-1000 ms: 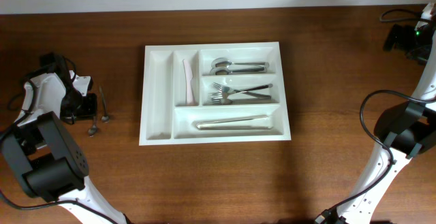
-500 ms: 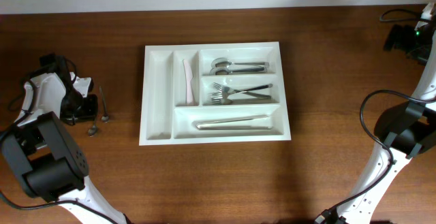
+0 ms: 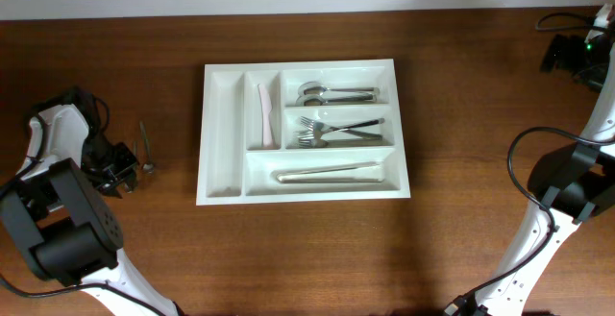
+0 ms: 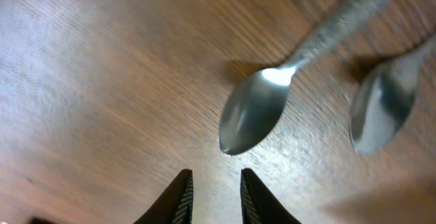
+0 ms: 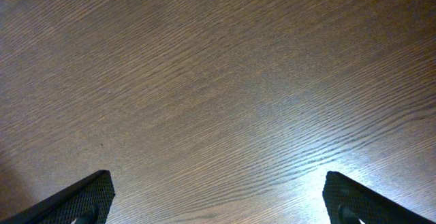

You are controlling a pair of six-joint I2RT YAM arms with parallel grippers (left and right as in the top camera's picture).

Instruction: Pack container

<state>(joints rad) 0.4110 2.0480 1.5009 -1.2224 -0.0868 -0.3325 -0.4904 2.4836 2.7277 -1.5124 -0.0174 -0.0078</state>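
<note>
Container (image 3: 223,133), part filled, well off to the left claw's (image 4: 213,183) right. Fetching step in hand: left claw narrowed, pinching nothing, just short of nearer spoon (image 4: 248,118) on counter (image 4: 82,60); second spoon (image 4: 381,112) beside it. Right claw (image 5: 216,183) spread wide, empty. Next: straddle handle (image 4: 347,16), pinch.

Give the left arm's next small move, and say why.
Probably ease the left gripper forward over the nearer silver metal spoon, widening its jaws on the way. They stand narrowly apart and empty. That spoon lies just ahead on the brown wooden table, and it is not yet in the large white plastic cutlery tray.
</note>
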